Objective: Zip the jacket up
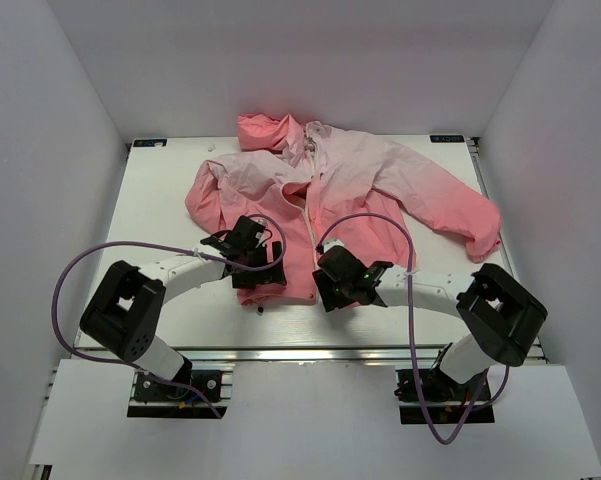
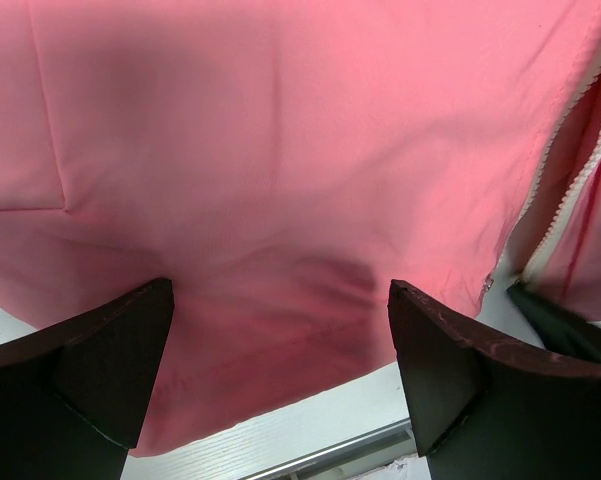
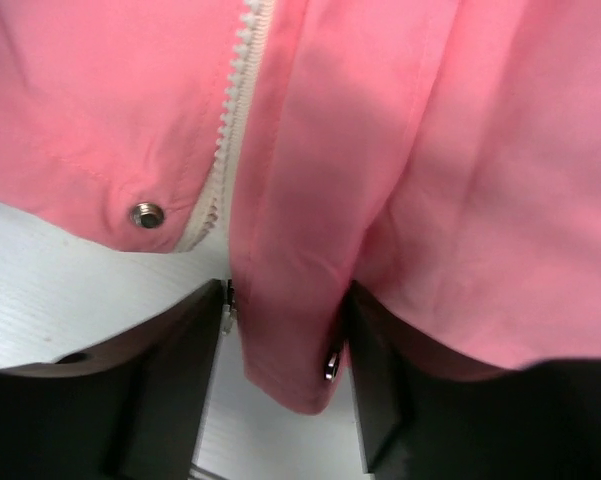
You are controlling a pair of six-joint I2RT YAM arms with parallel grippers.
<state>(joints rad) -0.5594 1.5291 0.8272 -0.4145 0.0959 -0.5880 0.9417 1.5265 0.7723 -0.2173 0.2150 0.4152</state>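
Observation:
The pink jacket (image 1: 350, 190) lies spread on the white table (image 1: 160, 200), hood at the far side and hem toward me, front open along the whitish zipper (image 1: 308, 215). My left gripper (image 1: 258, 268) is open over the hem of the left front panel. In the left wrist view (image 2: 280, 300) its fingers stand wide apart with coral cloth (image 2: 280, 150) between and beyond them. My right gripper (image 1: 327, 272) is half open around the folded lower corner of the right front panel (image 3: 290, 300). The zipper teeth (image 3: 235, 100) run just left of that fold.
A metal snap (image 3: 147, 214) sits on the left panel's hem corner, and another (image 3: 332, 365) on the fold between my right gripper's fingers. White walls close in the table on both sides and at the back. A metal rail (image 1: 300, 353) runs along the near edge. Purple cables (image 1: 65, 290) loop off both arms.

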